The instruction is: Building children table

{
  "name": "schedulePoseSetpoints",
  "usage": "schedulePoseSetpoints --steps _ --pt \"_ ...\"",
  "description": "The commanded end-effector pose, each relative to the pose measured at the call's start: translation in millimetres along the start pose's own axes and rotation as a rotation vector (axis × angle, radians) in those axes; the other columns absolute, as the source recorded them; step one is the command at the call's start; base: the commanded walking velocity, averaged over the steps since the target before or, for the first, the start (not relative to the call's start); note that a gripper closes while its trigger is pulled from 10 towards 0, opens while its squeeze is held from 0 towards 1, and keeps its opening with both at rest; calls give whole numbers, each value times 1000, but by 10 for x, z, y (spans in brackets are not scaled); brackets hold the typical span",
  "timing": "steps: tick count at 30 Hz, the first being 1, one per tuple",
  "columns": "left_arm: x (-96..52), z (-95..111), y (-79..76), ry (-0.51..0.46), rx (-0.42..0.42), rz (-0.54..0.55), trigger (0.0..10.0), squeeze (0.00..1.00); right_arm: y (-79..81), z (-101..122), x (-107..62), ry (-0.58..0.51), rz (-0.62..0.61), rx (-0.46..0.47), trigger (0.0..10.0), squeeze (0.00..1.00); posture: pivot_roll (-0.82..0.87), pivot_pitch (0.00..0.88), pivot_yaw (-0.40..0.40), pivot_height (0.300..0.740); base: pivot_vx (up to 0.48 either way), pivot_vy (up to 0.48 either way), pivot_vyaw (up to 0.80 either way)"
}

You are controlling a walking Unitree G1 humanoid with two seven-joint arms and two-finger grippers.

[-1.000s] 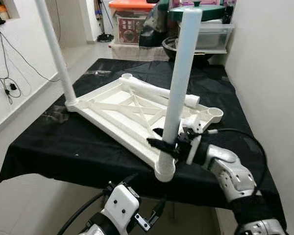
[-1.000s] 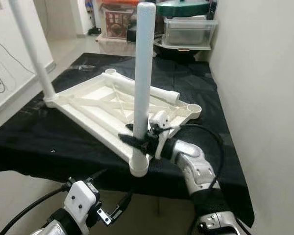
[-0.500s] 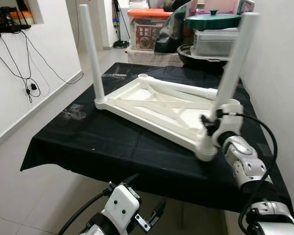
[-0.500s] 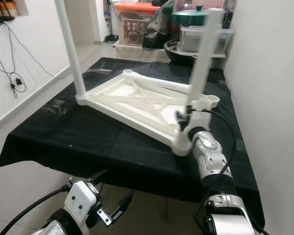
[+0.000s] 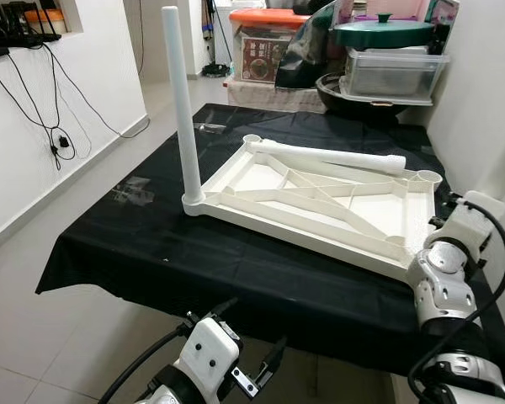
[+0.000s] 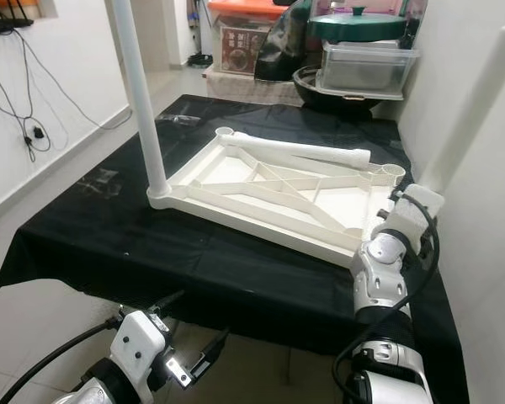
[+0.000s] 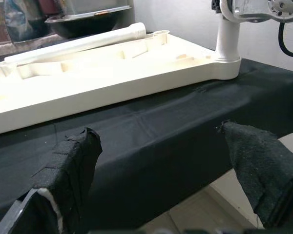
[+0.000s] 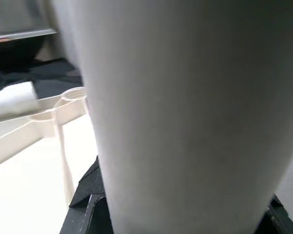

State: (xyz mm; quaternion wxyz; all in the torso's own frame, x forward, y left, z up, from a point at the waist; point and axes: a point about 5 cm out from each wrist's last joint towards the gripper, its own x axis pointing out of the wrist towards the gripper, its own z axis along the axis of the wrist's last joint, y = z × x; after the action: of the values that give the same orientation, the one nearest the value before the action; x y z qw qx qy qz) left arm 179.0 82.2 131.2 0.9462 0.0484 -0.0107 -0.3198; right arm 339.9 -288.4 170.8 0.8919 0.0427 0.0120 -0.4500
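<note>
On the black-draped table (image 5: 151,244), upturned tabletop (image 5: 320,198), right hand (image 6: 401,220) clenched around its corner leg (image 6: 475,105); left hand (image 7: 161,161) released.

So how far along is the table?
Done: first leg stands in its corner socket. In hand: right gripper holds a second leg in the near-right socket. To do: third leg lying on the tabletop, two open far sockets. Idle: left gripper.
</note>
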Motion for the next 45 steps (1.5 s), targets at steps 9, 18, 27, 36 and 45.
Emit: schedulePoseSetpoints --steps 9,18,27,36,45 --pt "-10 -33 12 14 -5 2 10000 0 -164 -300 -21 109 -95 -2 10000 1000 96 54 -12 740 0 0 0" --pt "-17 -40 7 15 -5 -1 10000 0 -168 -349 -257 62 -24 -19 10000 0 92 48 -13 740 0 0 0" --pt "-15 -56 13 18 -5 -13 10000 0 -259 -380 -868 6 264 -70 10000 0 67 39 -5 740 0 0 0" --pt "11 -57 29 17 -16 -11 10000 0 113 -333 -1265 -74 880 -71 10000 0 57 52 -6 740 0 0 0" --pt "49 -18 88 3 -19 40 10000 0 722 -189 -1118 -102 1150 -179 10000 0 81 83 -27 740 0 0 0"
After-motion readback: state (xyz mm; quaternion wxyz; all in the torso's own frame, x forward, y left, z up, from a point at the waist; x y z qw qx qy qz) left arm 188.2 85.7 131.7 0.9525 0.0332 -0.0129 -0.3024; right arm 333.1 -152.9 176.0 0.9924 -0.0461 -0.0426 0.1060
